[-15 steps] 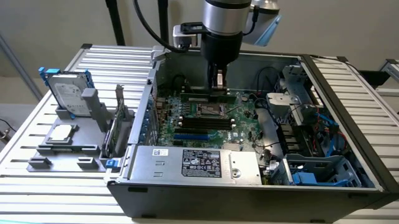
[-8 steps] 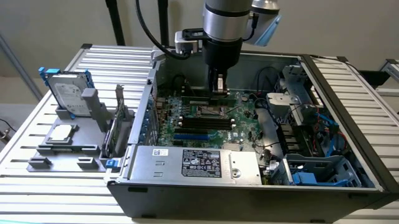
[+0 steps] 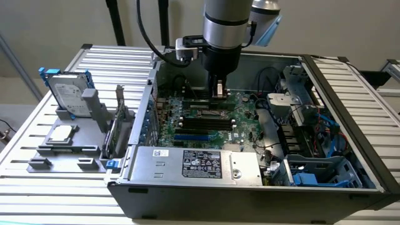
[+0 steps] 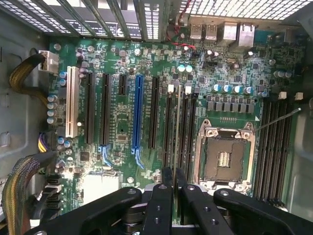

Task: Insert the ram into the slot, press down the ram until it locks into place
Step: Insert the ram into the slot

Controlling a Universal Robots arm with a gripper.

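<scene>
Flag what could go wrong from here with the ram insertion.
1. The ram, held edge-on in the tool, hangs over several identical black slots. A small sideways offset could put it on a neighbouring slot or on the ridge between them.
2. The open CPU socket lies right beside those slots, so a slip while pressing could strike it.

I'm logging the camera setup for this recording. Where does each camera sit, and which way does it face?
Exterior view: off the arm, high beside the open case, looking down into it; the arm and gripper show.
Wrist view: on the wrist, looking down at the motherboard; the fingers show, shut on the ram.
Shared: gripper, motherboard and black slots.
</scene>
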